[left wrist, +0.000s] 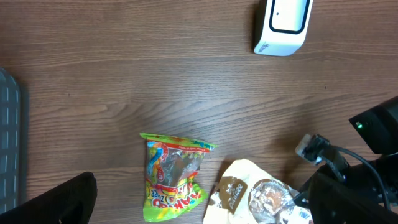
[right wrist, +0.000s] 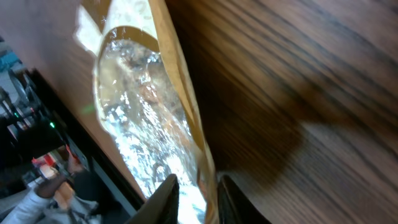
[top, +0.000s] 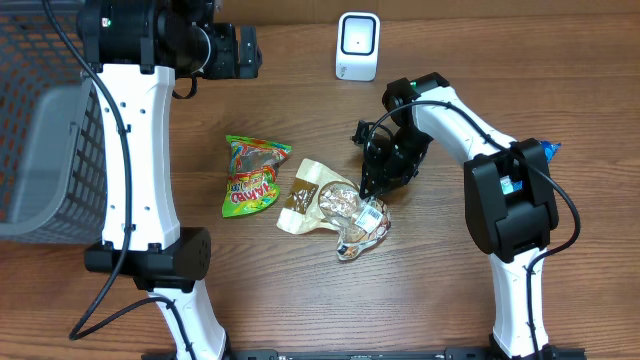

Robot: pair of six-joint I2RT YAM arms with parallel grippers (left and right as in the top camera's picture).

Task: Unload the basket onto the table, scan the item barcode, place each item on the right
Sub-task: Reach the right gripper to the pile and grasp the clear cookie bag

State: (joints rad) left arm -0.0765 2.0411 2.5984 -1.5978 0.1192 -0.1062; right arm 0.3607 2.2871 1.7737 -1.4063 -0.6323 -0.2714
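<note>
Early going, I judge: the left gripper (top: 245, 52) hangs wide open and empty at the far left. The candy pack (top: 252, 177) lies untouched, and just beside it the tan bag (top: 335, 205) lies on the wood, apparently not yet lifted, its right edge between the fingers of the closing right gripper (top: 368, 190). Still to do is raising the bag and showing its white label (top: 371, 213), likely the barcode, to the scanner (top: 357, 46), well apart at the back. A grey basket (top: 40, 150) sits left of the brown wood-grain table (top: 300, 310); of the room, only blurred dark clutter shows.
</note>
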